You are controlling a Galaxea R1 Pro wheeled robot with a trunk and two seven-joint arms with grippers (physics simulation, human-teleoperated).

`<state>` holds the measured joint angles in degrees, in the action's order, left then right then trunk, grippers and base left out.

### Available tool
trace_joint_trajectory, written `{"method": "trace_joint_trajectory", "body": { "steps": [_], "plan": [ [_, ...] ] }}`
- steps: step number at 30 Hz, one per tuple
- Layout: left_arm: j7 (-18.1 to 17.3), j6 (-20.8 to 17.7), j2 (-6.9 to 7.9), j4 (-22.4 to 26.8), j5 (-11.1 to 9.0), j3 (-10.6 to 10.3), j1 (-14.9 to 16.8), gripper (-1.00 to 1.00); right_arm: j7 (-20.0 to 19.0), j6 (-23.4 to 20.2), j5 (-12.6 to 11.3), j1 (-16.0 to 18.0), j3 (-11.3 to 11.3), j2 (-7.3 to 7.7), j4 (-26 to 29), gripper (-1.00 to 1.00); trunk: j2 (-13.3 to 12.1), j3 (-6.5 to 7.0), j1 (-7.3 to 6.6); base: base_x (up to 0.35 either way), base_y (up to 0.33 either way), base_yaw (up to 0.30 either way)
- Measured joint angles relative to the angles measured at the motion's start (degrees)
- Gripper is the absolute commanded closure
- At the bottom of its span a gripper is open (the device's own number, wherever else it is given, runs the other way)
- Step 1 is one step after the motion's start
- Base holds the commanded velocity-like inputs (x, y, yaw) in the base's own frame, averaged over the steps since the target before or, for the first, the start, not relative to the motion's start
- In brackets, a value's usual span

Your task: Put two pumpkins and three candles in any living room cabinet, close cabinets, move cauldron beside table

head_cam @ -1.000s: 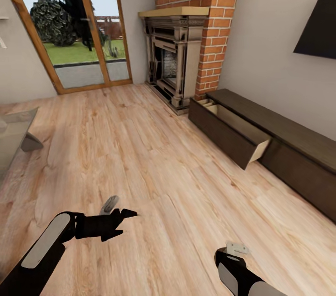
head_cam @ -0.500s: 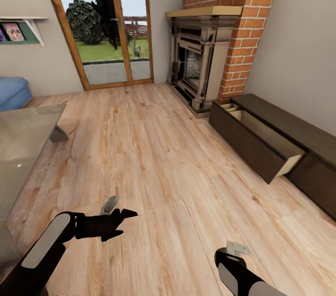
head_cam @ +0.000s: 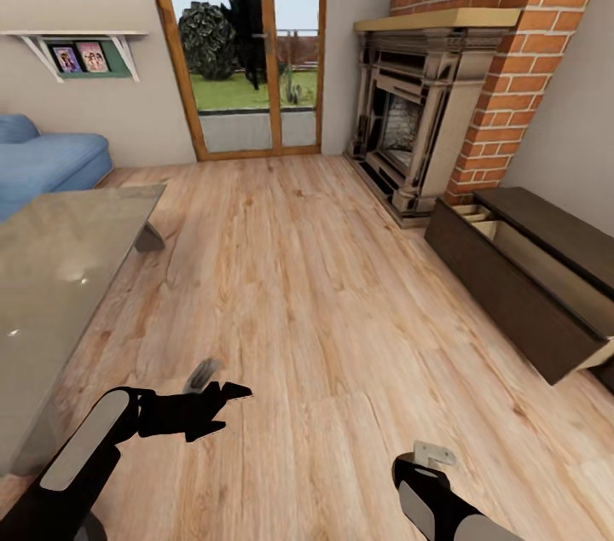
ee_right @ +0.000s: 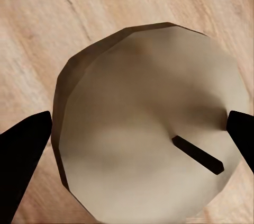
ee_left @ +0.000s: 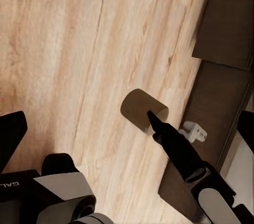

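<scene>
Right wrist view: I have a candle (ee_right: 151, 128) clamped between the right end effector's (ee_right: 138, 144) fingertips, its round wick end toward the camera, long axis along the fingers.

From the head view, the cabinet (head_cam: 546, 268) stands at my right beside the fireplace (head_cam: 418, 114), one drawer (head_cam: 520, 289) pulled out; what lies in it I cannot tell. Bare wooden floor (head_cam: 298, 285) lies between. The glass table (head_cam: 51, 268) sits at my left. My left end effector (head_cam: 223, 409) hangs above the floor, jaws apart, holding nothing.
</scene>
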<state>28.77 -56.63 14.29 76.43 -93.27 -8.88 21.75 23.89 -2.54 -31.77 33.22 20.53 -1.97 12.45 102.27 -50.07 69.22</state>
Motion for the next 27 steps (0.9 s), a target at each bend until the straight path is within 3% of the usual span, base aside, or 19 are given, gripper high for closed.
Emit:
{"method": "trace_joint_trajectory", "body": {
  "steps": [19,27],
  "plan": [
    [0.02,0.0,0.0,0.0,0.09,-0.08,0.01,-1.0,-0.05,-0.01,-0.09,0.01,-0.05,0.0,0.08,1.0,0.0,0.0,0.0,0.332,0.0,0.284],
    [0.09,0.0,-0.01,-0.02,0.09,-0.26,0.01,-1.0,-0.04,-0.01,-0.09,0.01,-0.04,0.01,0.11,1.0,0.0,0.0,0.0,0.332,-0.001,0.049]
  ]
}}
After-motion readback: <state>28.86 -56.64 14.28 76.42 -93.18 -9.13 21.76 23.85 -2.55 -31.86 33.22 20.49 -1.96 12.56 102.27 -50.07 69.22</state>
